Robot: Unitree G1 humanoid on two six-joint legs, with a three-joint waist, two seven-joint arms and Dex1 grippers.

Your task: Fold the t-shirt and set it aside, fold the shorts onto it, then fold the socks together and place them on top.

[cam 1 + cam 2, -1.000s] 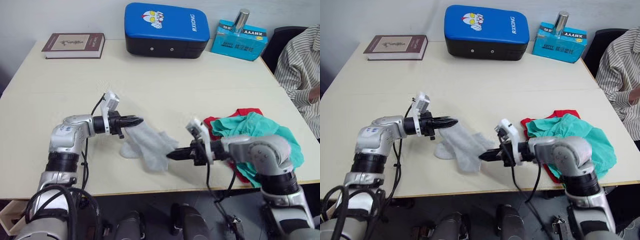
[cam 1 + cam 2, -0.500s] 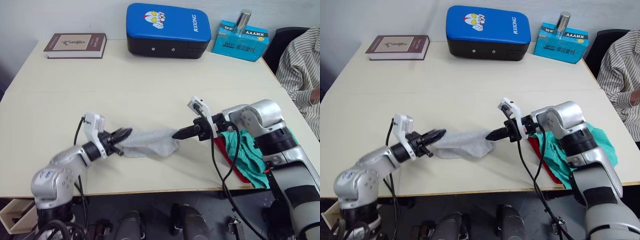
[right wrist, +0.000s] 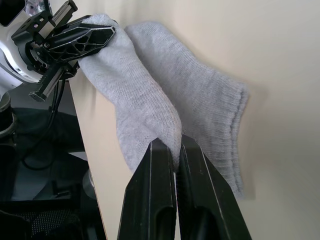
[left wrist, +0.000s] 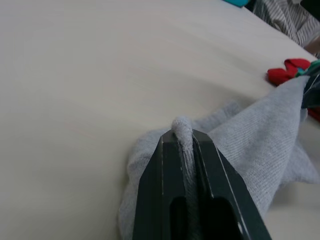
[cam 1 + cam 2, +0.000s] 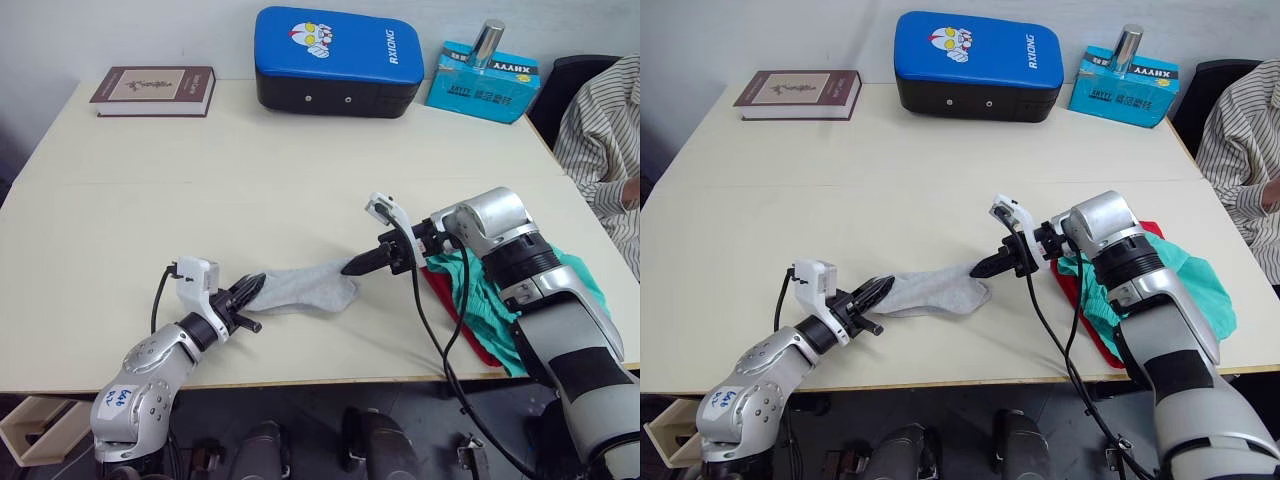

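Left gripper pinched shut on one end of the socks, grey fabric bunched between its fingers. Right gripper also pressed together on the opposite end of the socks, fingers clamping the knit edge. The socks stretch between the two grippers, mostly resting on the bench, the two layers lying partly over each other.

Just behind the right gripper, under that arm's wrist, lies the teal shorts heaped on top of the red t-shirt, whose edge sticks out toward the right gripper; the pile sits near the front edge of the bench.

Well beyond both grippers, at the far side of the bench: a dark red book off past the left gripper, a blue padded case in the middle, a teal box with a metal can standing on it past the right gripper. A person in a striped shirt sits further out beyond the right arm.
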